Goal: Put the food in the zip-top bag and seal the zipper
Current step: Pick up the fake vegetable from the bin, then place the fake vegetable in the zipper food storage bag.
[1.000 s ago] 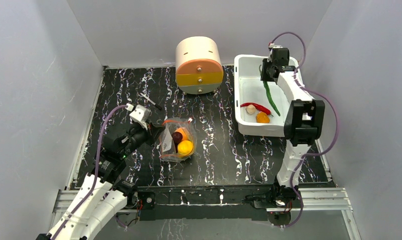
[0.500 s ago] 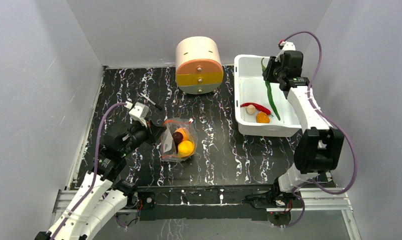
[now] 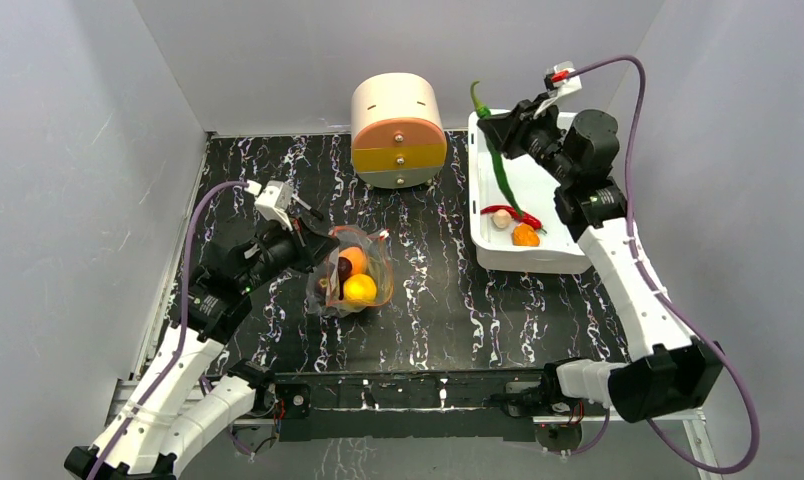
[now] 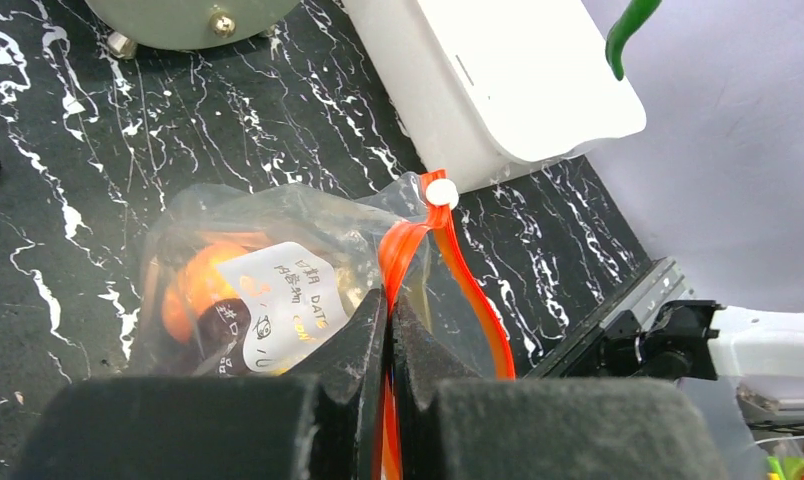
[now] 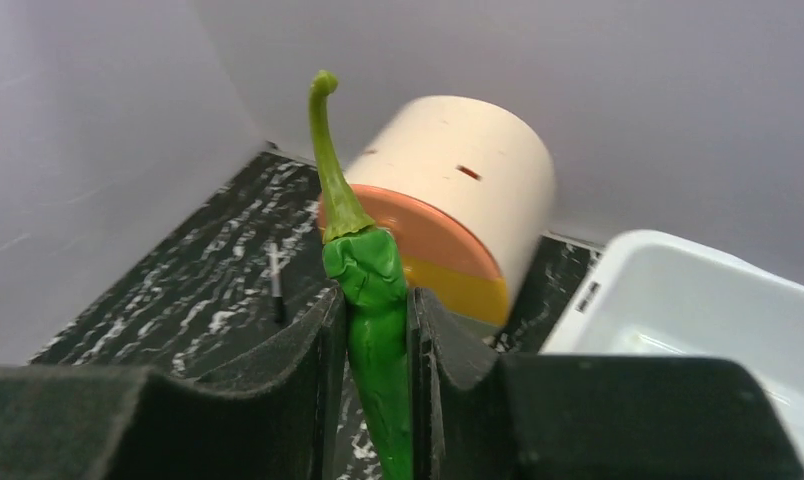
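Black marbled table (image 3: 428, 300): the right gripper (image 3: 495, 126), clamped on the green chili (image 3: 502, 175), has raised it over the white tub (image 3: 483, 250)'s far left corner; the left gripper (image 4: 389, 330), pinching the zipper (image 4: 448, 260), has drawn the zip-top bag's edge slightly upward. Bagging likely follows.

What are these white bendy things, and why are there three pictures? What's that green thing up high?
They are two robot arms with two-finger pinchers for hands. The big picture looks down from above; the other two come from small cameras on each wrist. On the black table sit a clear bag with toy fruit inside, a white tub holding a red chili, an orange fruit and a pale bulb, and a round drawer box. The left pincher is pinching the bag's orange strip. The right pincher holds a green chili in the air by the tub.
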You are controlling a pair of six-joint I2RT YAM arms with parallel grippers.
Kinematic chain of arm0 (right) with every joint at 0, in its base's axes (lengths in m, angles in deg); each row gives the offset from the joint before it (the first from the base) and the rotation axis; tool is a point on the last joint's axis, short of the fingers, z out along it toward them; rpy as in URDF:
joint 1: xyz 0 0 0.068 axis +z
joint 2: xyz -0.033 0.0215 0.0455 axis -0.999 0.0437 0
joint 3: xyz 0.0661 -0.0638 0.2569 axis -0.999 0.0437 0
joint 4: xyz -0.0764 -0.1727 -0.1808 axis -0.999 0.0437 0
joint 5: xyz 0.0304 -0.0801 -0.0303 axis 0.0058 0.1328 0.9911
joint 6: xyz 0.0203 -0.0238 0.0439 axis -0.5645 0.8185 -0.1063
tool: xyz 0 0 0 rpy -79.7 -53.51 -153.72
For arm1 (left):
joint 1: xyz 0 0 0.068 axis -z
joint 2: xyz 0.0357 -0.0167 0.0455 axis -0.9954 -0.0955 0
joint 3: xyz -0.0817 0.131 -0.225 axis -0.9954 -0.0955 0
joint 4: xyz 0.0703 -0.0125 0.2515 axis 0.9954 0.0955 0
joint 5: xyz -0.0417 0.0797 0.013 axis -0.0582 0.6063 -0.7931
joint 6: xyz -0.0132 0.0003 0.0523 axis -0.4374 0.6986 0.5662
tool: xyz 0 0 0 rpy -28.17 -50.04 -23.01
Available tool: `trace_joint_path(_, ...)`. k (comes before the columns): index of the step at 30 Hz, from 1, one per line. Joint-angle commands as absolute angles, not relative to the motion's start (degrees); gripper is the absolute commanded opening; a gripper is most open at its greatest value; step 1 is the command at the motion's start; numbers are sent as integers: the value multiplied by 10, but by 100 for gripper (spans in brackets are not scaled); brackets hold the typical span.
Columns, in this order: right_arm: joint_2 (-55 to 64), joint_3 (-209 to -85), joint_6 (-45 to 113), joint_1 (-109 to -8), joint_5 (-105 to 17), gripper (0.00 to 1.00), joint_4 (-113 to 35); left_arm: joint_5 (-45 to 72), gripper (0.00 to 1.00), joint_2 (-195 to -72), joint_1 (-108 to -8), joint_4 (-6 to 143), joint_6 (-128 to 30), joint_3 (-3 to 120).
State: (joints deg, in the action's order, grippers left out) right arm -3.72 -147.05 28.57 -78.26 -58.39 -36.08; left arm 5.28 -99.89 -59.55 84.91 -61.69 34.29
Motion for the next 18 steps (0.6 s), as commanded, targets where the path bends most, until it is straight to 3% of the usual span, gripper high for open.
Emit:
trace_joint_path(1, -88, -1444, 244, -734, -642, 13, -455, 34, 0, -1004, -593, 857, -652, 386)
trace_joint_path(11, -139, -1365, 163, -564, -685, 13, -687, 26, 0, -1024, -593, 873, -686, 422)
trace_joint_path(18, -125, -1362, 190, -486, -744, 14, -784, 0, 0, -1028, -593, 857, -717, 421)
